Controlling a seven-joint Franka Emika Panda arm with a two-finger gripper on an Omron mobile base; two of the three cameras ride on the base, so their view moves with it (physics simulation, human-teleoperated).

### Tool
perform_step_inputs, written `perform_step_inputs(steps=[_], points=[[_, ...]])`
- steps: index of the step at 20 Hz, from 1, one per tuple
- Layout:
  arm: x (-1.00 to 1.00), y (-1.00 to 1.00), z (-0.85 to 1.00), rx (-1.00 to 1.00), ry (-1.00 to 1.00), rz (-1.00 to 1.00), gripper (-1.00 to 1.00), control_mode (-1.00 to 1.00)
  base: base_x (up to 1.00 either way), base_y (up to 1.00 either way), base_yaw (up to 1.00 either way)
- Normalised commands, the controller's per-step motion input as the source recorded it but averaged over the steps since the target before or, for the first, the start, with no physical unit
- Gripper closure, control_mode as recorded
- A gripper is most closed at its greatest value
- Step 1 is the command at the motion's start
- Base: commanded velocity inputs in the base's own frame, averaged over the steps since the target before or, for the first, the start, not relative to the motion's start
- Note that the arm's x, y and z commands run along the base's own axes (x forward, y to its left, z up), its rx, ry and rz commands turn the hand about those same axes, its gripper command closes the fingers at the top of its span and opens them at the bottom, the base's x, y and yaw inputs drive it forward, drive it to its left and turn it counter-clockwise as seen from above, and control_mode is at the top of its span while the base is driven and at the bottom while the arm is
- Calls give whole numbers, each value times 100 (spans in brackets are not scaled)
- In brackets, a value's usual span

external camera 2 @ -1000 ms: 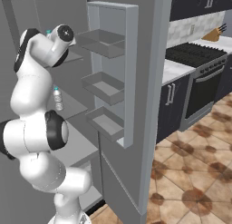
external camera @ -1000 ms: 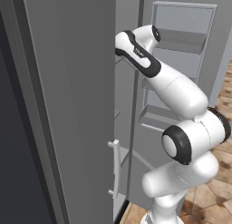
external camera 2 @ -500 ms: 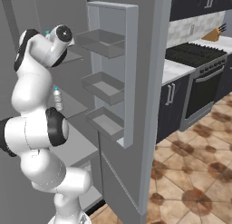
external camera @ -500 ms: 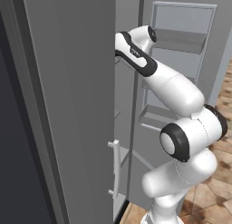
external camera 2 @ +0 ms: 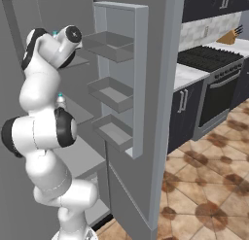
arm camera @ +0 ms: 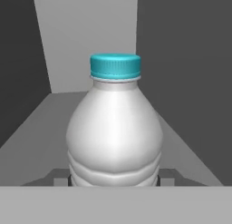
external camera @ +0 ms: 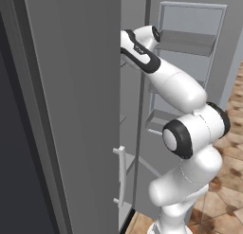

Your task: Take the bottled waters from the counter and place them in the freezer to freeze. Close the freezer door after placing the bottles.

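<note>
A bottled water [arm camera: 115, 128] stands upright between the fingers, its teal cap at the top and its long axis vertical. It sits so close to the hand camera that its ribbed lower body covers the fingertips, with small dark slivers showing at each side of its base. The fingers are clamped on this bottle, one on each side, so it lies directly ahead of the hand and centred in the grasp. Behind and below it a grey shelf [arm camera: 36, 128] runs back towards the grey rear wall of the freezer [external camera 2: 29, 25], so the bottle is inside the compartment, at or just above shelf level; whether its base touches the shelf cannot be told.

In the right base view, the arm reaches up into the freezer's upper part. A second bottled water [external camera 2: 61, 101] stands upright on a lower shelf, partly hidden by the arm. That makes two bottles counted: one in the grasp, one already shelved.

The freezer door [external camera 2: 127, 78] stands open to the arm's right, carrying three door bins. There is one arm with one pair of fingers. Judging from this, the coming move is to carry the bottle further into the freezer, lowering it slightly, before release.
</note>
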Motion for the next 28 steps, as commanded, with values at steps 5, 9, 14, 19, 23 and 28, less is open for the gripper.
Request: perform_step_inputs(steps=[5,9,14,19,23,28], points=[[14,24,-32,0,-1,0,100,-100,0,0,0],[6,27,-37,0,-6,0,100,-100,0,0,0],[8,3,-33,0,0,0,100,-100,0,0,0],[6,0,-21,0,0,0,100,-100,0,0,0],[0,0,-3,1,0,0,100,-100,0,0,0],[0,0,0,0,0,0,-100,-100,0,0,0]])
